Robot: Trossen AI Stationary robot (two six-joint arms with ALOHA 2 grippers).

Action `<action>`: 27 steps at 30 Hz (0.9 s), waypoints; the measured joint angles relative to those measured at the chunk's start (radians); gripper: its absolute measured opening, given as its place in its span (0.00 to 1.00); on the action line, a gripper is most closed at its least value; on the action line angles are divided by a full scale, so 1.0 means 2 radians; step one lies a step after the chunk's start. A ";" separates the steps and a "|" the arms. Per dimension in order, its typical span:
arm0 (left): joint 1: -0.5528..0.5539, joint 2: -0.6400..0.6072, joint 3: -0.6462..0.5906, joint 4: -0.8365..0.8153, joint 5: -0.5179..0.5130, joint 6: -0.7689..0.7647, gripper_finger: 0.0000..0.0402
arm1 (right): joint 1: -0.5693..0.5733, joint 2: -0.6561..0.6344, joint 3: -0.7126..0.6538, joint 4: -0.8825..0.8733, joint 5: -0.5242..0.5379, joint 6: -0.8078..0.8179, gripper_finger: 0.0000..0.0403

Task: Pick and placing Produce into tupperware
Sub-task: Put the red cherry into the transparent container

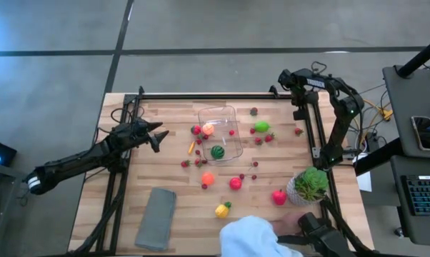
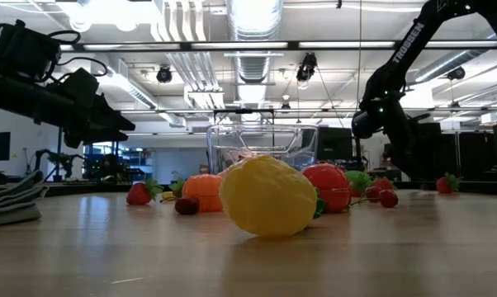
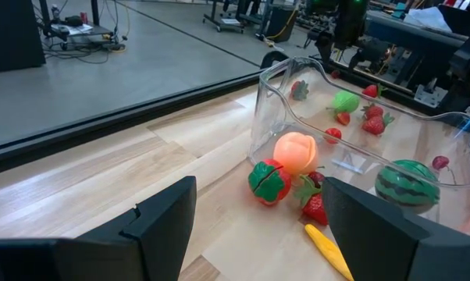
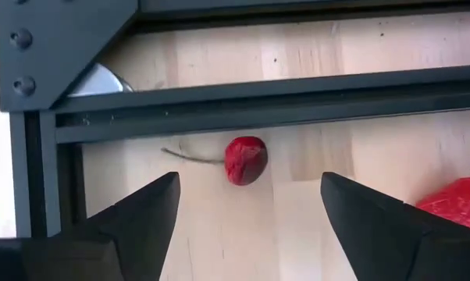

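The left end effector (image 1: 156, 137) is held above the surface (image 1: 176, 175) at its left side, aimed toward the tupperware (image 1: 222, 132); its fingers are seen apart in the left wrist view, with nothing between them. Just beyond them, outside the container's near wall, a red-and-green fruit (image 3: 269, 182), a strawberry (image 3: 315, 208) and a slim yellow-orange piece (image 3: 329, 250) are clustered. A peach-coloured fruit (image 3: 296, 152) and a small watermelon (image 3: 407, 183) appear to lie inside the clear container, though the transparent wall makes that hard to confirm.

The tupperware is judged light, stiff and slick, so it could be slid by any push on its wall. The produce looks like small hard plastic: light, smooth and apt to roll or squirt out of a pinch. Rounded pieces are best taken across the widest part, with the fingers closing squarely; the slim piece is better pinched across its short width.

Further right, more produce is scattered: an orange fruit (image 1: 208, 178), a red one (image 1: 235, 183), a yellow pepper (image 1: 221, 210) and a green piece (image 1: 261, 127).

At the far right corner, the right end effector (image 1: 298, 114) is poised with fingers apart over a small red cherry (image 4: 245, 160) with a thin stem; nothing is gripped. The cherry's body, not its stem, is the sound hold.
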 joint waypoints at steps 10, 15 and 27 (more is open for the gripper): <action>0.000 0.000 0.000 0.000 -0.001 0.000 0.65 | 0.000 0.024 0.004 -0.011 -0.031 0.022 0.77; 0.000 0.000 0.000 0.000 -0.002 0.000 0.65 | 0.000 0.035 0.013 -0.020 -0.044 0.024 0.75; 0.000 0.000 0.000 0.000 -0.002 0.000 0.65 | -0.002 0.038 0.027 -0.017 -0.027 0.041 0.73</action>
